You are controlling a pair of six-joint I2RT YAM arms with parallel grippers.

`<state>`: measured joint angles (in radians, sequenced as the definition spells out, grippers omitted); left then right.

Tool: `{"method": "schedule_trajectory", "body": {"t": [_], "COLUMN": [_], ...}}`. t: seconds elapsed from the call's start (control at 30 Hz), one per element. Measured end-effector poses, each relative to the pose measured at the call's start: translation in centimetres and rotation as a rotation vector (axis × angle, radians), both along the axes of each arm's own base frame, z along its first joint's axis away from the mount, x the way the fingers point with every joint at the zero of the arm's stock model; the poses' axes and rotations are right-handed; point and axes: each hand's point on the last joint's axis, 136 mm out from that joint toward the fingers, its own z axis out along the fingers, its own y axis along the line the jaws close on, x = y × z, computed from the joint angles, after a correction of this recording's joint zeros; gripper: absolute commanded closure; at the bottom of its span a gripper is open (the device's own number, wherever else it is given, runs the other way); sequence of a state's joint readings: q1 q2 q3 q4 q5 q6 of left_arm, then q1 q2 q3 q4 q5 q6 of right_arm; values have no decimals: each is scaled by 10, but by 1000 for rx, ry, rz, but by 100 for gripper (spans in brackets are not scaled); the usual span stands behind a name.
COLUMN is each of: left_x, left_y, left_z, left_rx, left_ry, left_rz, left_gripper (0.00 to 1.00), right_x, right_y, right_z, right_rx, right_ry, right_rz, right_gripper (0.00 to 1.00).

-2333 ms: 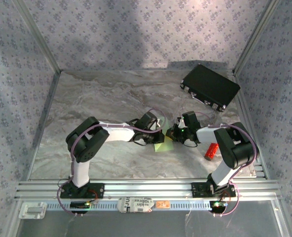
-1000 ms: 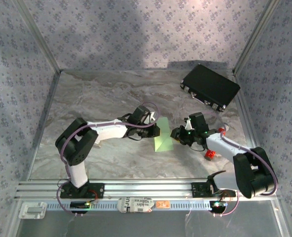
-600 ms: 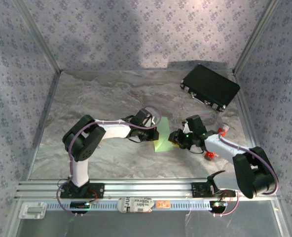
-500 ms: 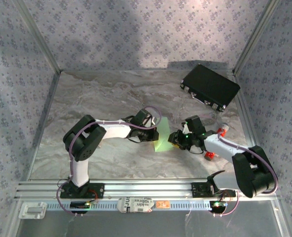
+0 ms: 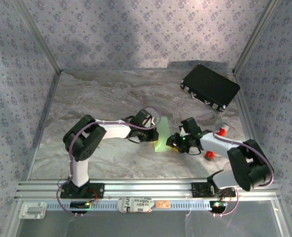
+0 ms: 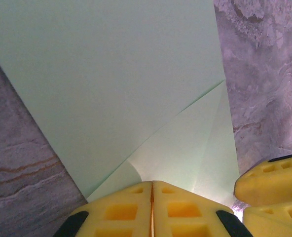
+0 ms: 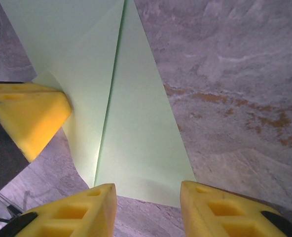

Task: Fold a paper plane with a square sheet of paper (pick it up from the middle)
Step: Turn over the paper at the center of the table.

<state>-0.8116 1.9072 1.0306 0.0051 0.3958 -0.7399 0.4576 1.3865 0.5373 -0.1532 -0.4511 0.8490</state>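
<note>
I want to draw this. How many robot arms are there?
2. The left arm is on the left side, with the left gripper shut on the green paper. The right arm is on the right side, with the right gripper open at the paper's edge.

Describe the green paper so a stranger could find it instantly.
Start at the grey marbled tabletop and look at its middle. There is the creased pale green sheet of paper, the only green thing, unlike the black rectangular case and small red cylinder.

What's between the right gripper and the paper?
Nothing visible. The right gripper is open, with the edge of the sheet of paper at its fingertips; the left gripper is shut on it, off to one side.
</note>
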Motion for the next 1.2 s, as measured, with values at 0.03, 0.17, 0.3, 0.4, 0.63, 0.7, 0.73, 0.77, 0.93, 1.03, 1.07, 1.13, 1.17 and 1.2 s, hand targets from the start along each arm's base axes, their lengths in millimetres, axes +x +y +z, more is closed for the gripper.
{"method": "schedule_trajectory", "body": {"t": [0.03,0.17,0.3,0.4,0.63,0.7,0.73,0.77,0.93,1.03,1.07,1.13,1.17,1.2], "left_x": [0,0,0,0,1,1,0,0,0,0,0,0,1,0], "left_y": [0,0,0,0,-1,-1,-1,-1,-1,-1,-1,-2,-2,-2], "left_z": [0,0,0,0,0,0,0,0,0,0,0,0,0,0], "left_rx": [0,-1,-2,-4,-8,-8,-10,-10,-14,-16,-17,-20,-21,-22], "left_ry": [0,-1,-2,-3,-6,-6,-7,-7,-9,-10,-10,-13,-13,-13], "left_rz": [0,0,0,0,0,0,0,0,-2,-2,-2,-2,-2,-3], "left_gripper": [92,92,92,92,92,92,92,92,92,92,92,92,92,92], "right_x": [1,7,14,18,33,37,39,41,51,58,60,62,63,63], "right_y": [1,7,12,15,16,16,16,16,15,14,14,13,13,13], "right_z": [0,1,2,3,6,6,7,8,13,14,13,9,7,6], "right_rx": [0,11,27,43,80,90,95,100,126,144,150,153,154,155], "right_ry": [1,-9,-16,-28,-50,-56,-59,-64,-86,-87,-86,-78,-72,-69], "right_rz": [1,10,7,3,-17,-22,-25,-26,-37,-44,-44,-48,-50,-50], "right_gripper": [59,59,59,58,57,57,57,57,57,57,57,57,58,58]}}
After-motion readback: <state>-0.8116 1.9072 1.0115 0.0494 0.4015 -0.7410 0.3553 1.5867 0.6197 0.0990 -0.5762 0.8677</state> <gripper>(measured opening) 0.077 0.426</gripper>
